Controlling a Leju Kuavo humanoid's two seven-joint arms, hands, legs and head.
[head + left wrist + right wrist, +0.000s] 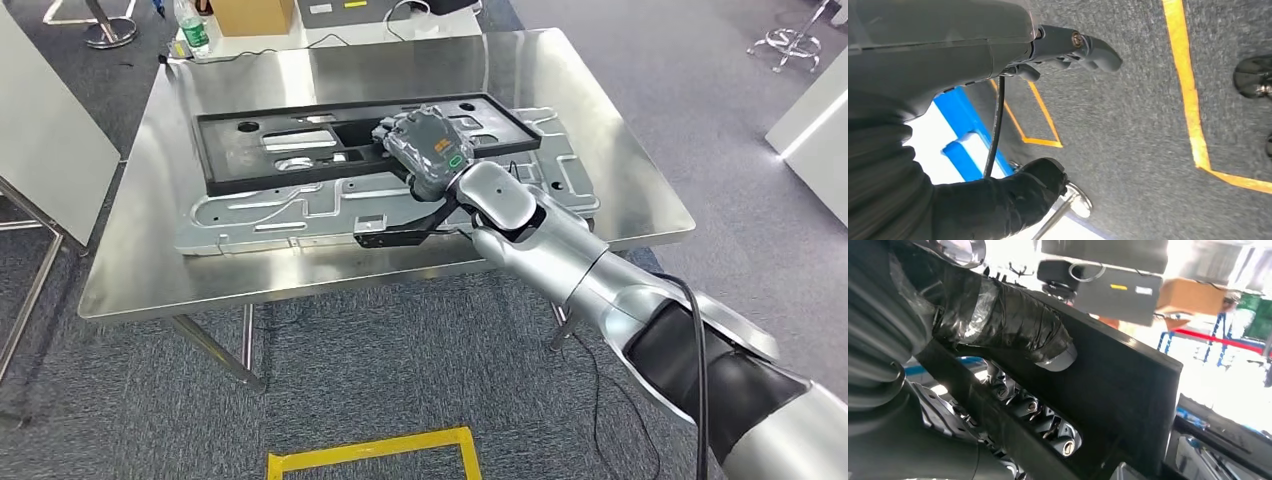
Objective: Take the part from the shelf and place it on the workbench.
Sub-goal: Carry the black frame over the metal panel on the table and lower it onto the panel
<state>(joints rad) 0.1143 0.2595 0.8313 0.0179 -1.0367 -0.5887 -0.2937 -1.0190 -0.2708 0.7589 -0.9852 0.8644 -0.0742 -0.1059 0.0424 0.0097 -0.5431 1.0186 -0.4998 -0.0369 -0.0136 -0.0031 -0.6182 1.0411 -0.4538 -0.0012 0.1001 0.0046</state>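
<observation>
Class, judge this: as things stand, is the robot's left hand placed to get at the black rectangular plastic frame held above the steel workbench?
Probably not. The left hand hangs over grey carpet, while the black frame is held above the workbench by the right hand.

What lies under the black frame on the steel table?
A grey stamped metal plate lies under the black frame. The right hand grips the frame and covers part of it.

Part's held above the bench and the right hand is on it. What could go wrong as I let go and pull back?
1. The right robot hand has fingers through a slot in the black part; pulling back early could drag it.
2. The part is held above a metal panel, not the bare workbench, so it may slide.
3. A cable hangs beneath the arm and could snag.
</observation>
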